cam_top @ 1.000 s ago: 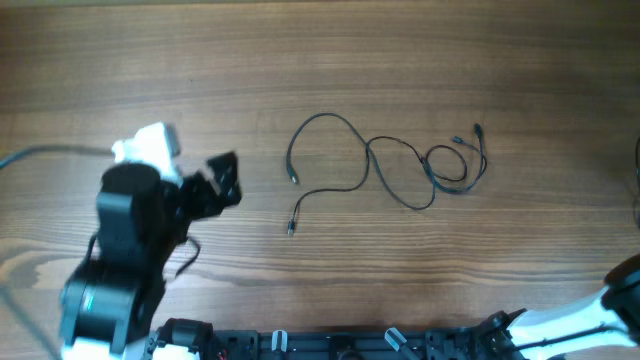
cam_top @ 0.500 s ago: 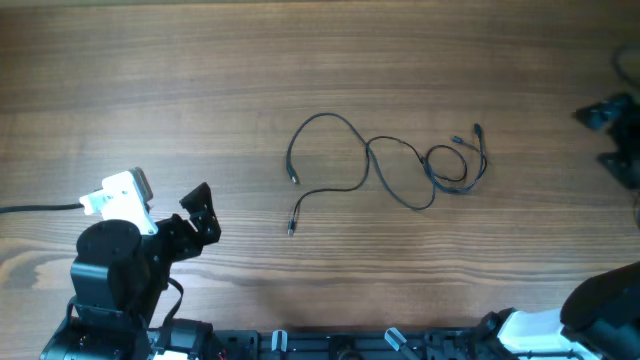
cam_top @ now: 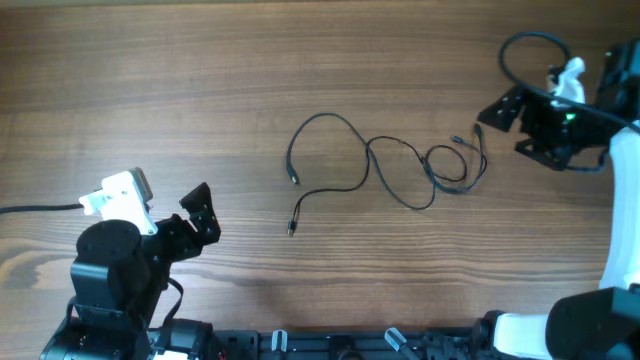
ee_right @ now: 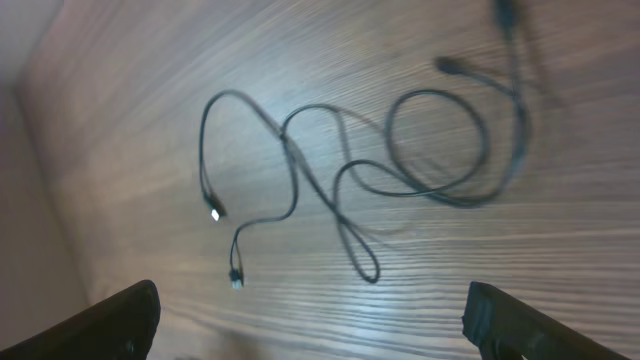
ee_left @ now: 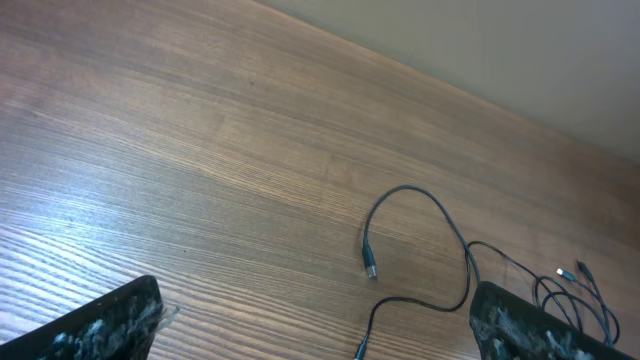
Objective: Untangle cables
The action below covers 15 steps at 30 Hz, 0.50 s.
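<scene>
The left pincer (cam_top: 203, 213) sits at the near left of the table (cam_top: 150, 70). Its fingers (ee_left: 105, 320) are spread wide apart, with only bare wood between them. Ahead of it and off to its right, well apart from it, lie the cables (cam_top: 369, 146), thin black cords flat on the wood. Closest to this pincer are two small plug ends (cam_top: 293, 178). From them a wide open arc runs away from the pincer to a crossing (ee_left: 467, 265) in the middle of the tangle.

Beyond the crossing come a narrow hairpin bend and then a small round loop (ee_right: 440, 150). The loop carries two more plug ends, which lie near the right pincer (cam_top: 510, 128) but do not touch it. That pincer is at the far right, pointing at the cables, its fingers (ee_right: 110, 320) also wide apart and empty.
</scene>
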### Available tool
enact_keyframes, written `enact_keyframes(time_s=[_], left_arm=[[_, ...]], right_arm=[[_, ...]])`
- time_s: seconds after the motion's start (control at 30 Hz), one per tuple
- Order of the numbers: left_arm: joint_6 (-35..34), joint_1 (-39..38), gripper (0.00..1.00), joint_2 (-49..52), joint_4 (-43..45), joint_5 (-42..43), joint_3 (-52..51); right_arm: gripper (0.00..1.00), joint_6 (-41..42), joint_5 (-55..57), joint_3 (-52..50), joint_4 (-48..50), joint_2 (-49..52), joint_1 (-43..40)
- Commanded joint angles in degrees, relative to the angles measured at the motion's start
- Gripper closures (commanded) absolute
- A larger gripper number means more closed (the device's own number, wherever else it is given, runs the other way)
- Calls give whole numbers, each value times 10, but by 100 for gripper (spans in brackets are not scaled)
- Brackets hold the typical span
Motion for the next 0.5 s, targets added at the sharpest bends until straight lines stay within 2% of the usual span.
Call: enact_keyframes(time_s=[0.0,0.1,0.33,0.43,0.47], left_arm=[[7,2,0,-1,0,-10,-1],[7,2,0,-1,0,-10,-2],[7,2,0,-1,0,-10,-2],[7,2,0,-1,0,-9,-1],[7,2,0,-1,0,-9,-2]], right_arm=[[1,-14,-7,-36,12,-37,38],[0,-11,-7,-108,55,-71,55],[0,98,-13,-269,160,-129,56],[0,113,-90,-328,231,-131,64],[0,132,-150,-360,283,-131,71]])
